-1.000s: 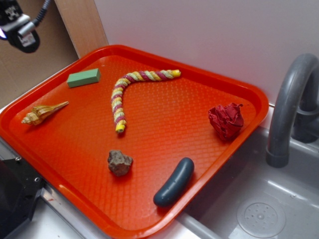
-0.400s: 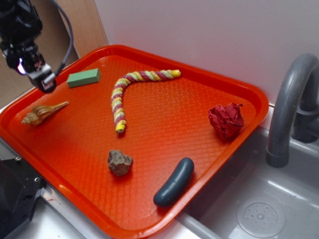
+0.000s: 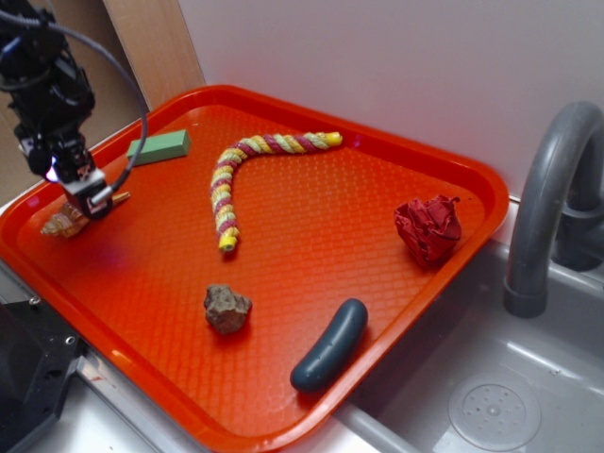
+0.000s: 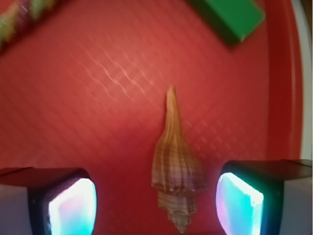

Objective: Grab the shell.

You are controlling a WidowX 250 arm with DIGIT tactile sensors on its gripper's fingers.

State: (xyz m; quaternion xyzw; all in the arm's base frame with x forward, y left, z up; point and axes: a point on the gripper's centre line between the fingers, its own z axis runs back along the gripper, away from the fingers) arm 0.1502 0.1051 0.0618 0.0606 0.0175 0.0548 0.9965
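Note:
The shell [image 4: 175, 169], tan with ridged whorls and a long thin point, lies on the orange tray [image 3: 311, 236] near its left edge. In the exterior view only its wide end [image 3: 62, 223] and its tip show beside my gripper [image 3: 90, 200], which hangs just above it. In the wrist view my gripper [image 4: 156, 203] is open, its two glowing pads [image 4: 73, 208] on either side of the shell's wide end, with a gap on each side. The shell's point aims away from me toward the green block [image 4: 230, 17].
On the tray lie a green block [image 3: 159, 147], a yellow-and-maroon twisted rope [image 3: 247, 170], a brown-grey rock [image 3: 226, 309], a dark blue-grey sausage shape [image 3: 329, 345] and a crumpled red wad [image 3: 428, 227]. A grey faucet [image 3: 552, 198] and sink stand at the right.
My gripper has come down from the upper left corner to just over the shell, now covering its middle. Nothing on the tray has moved.

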